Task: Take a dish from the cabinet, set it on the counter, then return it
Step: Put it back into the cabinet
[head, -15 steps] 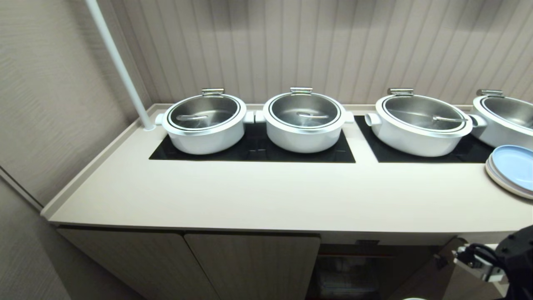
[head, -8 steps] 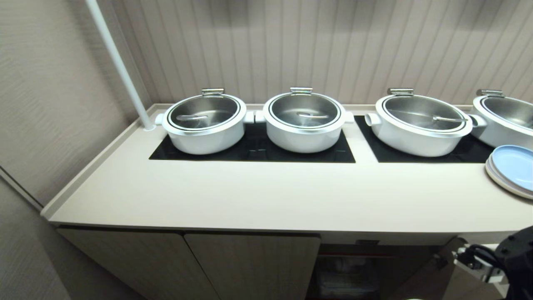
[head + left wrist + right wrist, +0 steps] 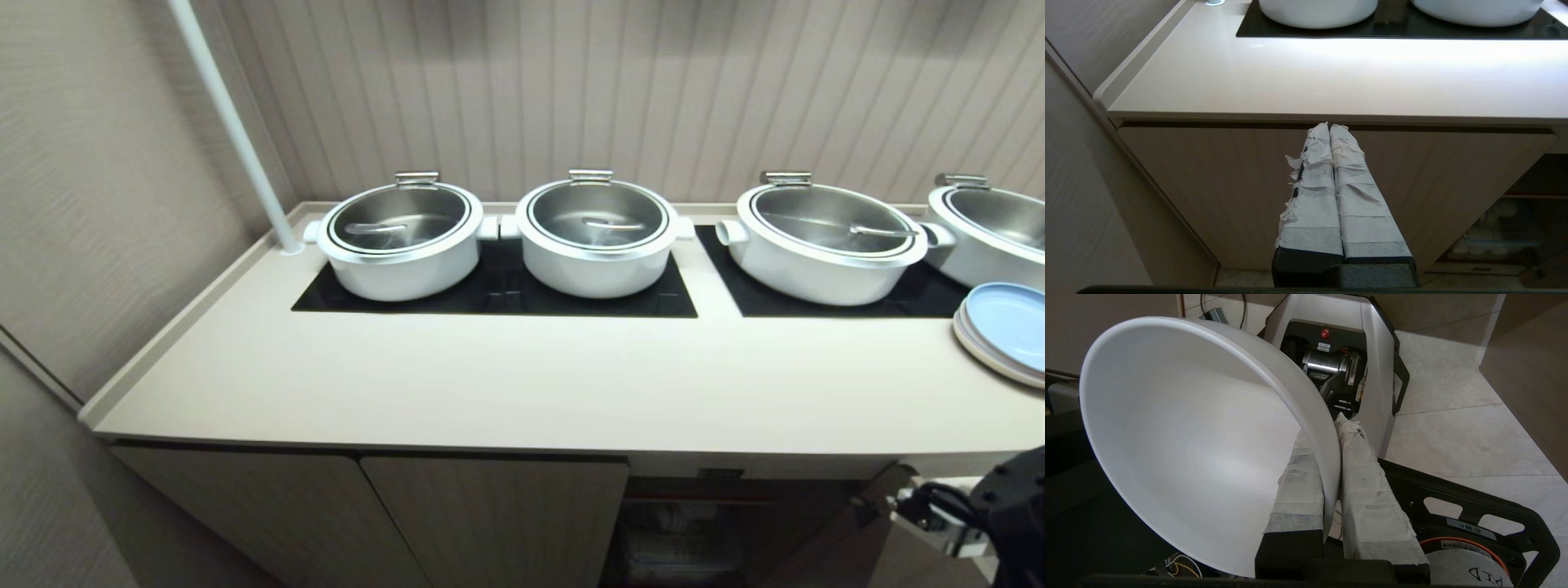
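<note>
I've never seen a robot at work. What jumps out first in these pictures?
The white bowl fills the right wrist view: the right gripper pinches its rim, one finger inside and one outside, above the floor. In the head view, a row of white pots with glass lids stands on black cooktop panels at the back of the counter. The left gripper is shut, in front of a closed cabinet door.

Head view tilts very slightly: pots and plates sit marginally higher in frame, right arm marginally lower.
</note>
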Robot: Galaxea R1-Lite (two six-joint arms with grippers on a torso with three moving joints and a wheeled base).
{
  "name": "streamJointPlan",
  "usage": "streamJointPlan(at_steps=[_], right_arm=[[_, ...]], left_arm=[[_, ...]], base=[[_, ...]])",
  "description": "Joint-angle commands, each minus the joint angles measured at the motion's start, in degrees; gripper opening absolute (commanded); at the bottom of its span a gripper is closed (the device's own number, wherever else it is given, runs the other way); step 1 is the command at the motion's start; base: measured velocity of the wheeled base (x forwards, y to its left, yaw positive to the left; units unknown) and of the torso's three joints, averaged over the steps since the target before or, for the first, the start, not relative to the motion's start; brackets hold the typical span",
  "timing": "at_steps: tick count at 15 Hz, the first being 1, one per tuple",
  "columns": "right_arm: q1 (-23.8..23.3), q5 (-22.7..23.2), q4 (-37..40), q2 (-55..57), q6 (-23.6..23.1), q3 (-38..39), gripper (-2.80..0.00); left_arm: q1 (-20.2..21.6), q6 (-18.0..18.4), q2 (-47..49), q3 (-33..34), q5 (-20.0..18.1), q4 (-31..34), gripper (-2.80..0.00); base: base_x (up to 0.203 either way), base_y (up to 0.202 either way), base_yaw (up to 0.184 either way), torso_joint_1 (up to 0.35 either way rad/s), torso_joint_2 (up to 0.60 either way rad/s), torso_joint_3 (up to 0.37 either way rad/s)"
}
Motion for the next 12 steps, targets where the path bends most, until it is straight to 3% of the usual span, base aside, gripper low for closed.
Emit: streamJointPlan(at_steps=[1, 12], right_arm=[[0.13, 0.06, 0.19, 0.0, 0.17, -0.06, -2.8], [0.13, -0.03, 0.19, -0.17, 0.26, -0.15, -2.8]], left_arm=[[0.0, -0.02, 0.0, -0.02, 0.0, -0.02, -2.8], [0.0, -0.02, 0.0, 0.05, 0.0, 0.0, -2.8]], base=[[0.0, 0.0, 0.0, -0.037, 0.1, 0.056], [0.0, 0.0, 0.0, -0.051, 0.11, 0.054]])
